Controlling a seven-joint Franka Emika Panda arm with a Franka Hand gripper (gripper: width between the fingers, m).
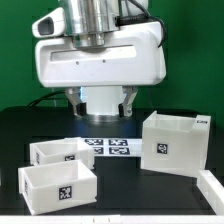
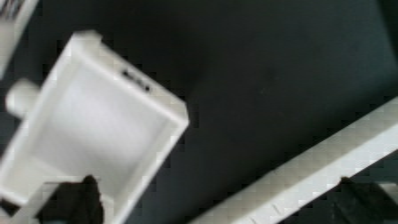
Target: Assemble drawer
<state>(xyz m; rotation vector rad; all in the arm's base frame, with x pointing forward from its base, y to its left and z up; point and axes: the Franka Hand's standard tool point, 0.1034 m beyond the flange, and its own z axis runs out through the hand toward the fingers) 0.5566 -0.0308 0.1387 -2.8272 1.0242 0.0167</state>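
Note:
The tall square white casing [image 1: 175,140] stands on the black table at the exterior view's right, with a marker on its front. Two shallow open-top trays sit at the left, one behind [image 1: 58,152] and one in front [image 1: 60,188]. My gripper [image 1: 107,110] hangs high above the table in front of the marker board, apart from all the parts. In the wrist view a white tray [image 2: 89,130] lies below, off to one side of my gripper [image 2: 217,202]. Its two dark fingertips [image 2: 71,200] stand wide apart with only bare table and a white edge between them.
The marker board [image 1: 108,148] lies flat between the trays and the casing. A white bar [image 1: 212,190] sits at the front right edge. A white straight edge [image 2: 320,165] crosses the wrist view; I cannot tell which part it belongs to.

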